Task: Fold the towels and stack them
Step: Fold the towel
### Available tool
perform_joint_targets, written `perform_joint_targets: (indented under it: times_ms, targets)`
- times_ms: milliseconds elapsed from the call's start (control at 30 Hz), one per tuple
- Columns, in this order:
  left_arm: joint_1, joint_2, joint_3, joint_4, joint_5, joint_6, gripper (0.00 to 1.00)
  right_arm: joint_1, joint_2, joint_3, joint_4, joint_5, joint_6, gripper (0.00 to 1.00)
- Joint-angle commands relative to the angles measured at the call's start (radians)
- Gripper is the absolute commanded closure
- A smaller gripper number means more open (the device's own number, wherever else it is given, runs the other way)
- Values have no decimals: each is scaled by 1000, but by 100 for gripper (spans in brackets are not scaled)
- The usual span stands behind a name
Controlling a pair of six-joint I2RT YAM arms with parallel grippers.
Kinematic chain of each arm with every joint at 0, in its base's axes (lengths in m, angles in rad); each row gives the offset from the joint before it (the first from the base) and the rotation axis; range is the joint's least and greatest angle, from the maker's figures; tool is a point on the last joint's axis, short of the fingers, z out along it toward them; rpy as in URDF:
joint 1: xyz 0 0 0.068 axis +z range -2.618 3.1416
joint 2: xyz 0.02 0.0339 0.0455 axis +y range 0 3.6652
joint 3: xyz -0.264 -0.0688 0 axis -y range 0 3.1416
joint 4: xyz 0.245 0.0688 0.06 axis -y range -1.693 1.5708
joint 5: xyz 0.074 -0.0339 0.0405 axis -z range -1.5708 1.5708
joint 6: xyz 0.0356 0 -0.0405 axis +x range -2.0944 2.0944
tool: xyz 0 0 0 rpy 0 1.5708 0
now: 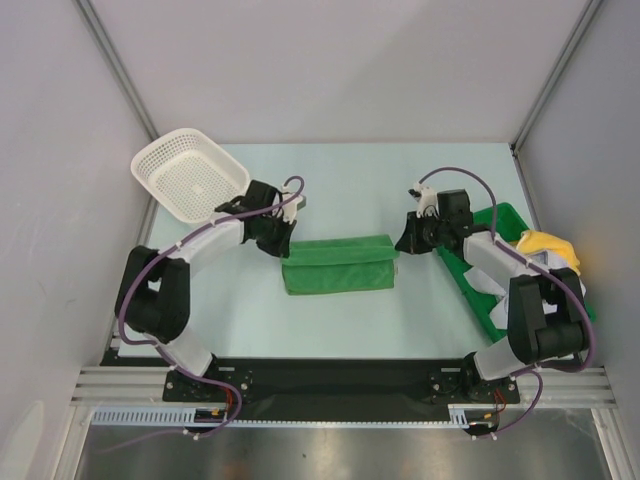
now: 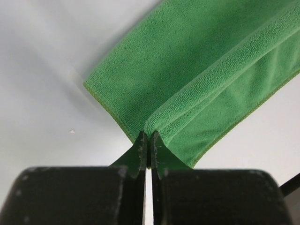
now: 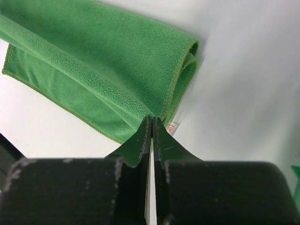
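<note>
The left claw is clenched on one end of the folded green towel. The right claw pinches the other end.

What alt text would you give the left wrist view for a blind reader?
The left gripper is shut on the edge of a folded green towel, which stretches away to the upper right over a white table.

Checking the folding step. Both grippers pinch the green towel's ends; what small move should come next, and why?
Probably carry both ends evenly toward the near edge, laying the fold flat: the left gripper and right gripper are shut on a raised ridge of the towel.
</note>
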Motion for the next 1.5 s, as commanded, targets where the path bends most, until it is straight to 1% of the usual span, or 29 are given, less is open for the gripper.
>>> perform_joint_targets:
  times_ms: [0,100,200,500,600,633,667,700,733,767,833,867,933,967,1000,1033,1067,1167,1233,1300,1333,1467]
  targets:
    - [-12,-68,-38,23,-26,-36,100,7,-63,-36,48,47,47,100]
    - [-16,-76,-61,18,-34,-40,98,15,-78,-59,34,75,56,100]
    - [-27,-88,-81,16,-45,-49,99,24,-95,-71,32,95,70,100]
    - [-65,-134,-129,15,-63,-69,90,52,-88,-91,26,144,134,100]
    - [-73,-167,-147,16,-71,-89,79,53,-88,-82,-13,161,140,97]
    - [-88,-183,-147,6,-69,-94,69,55,-83,-79,-27,197,146,94]
    - [-101,-200,-161,3,-101,-103,65,52,-82,-68,-43,222,155,91]
    - [-114,-220,-175,6,-141,-117,57,53,-80,-65,-85,236,171,88]
    - [-133,-239,-182,4,-154,-123,56,53,-83,-59,-105,228,168,83]
    - [-136,-289,-202,9,-208,-152,54,55,-89,-54,-125,221,168,80]
    - [-138,-326,-199,-16,-265,-170,48,56,-109,-45,-170,213,175,75]
    - [-136,-344,-199,-16,-308,-193,45,56,-130,-39,-182,207,183,75]
    - [-136,-368,-178,-32,-329,-221,44,56,-141,-7,-228,201,220,72]
    - [-136,-369,-160,-31,-316,-261,44,59,-146,3,-236,204,235,71]
    - [-136,-366,-156,-25,-262,-282,43,61,-144,9,-244,207,258,70]
    - [-136,-363,-159,-5,-260,-311,42,61,-140,22,-245,210,298,70]
    - [-136,-355,-167,3,-255,-374,42,60,-135,27,-245,233,330,70]
    - [-136,-314,-205,48,-200,-483,42,75,-95,30,-215,235,382,68]
    - [-136,-273,-225,84,-172,-531,42,96,-51,39,-219,267,375,67]
    - [-138,-240,-224,73,-196,-568,42,125,-20,61,-245,316,375,65]
    - [-138,-219,-219,63,-213,-577,42,130,6,59,-247,323,372,64]
    - [-141,-196,-236,95,-184,-623,41,150,47,30,-227,340,406,59]
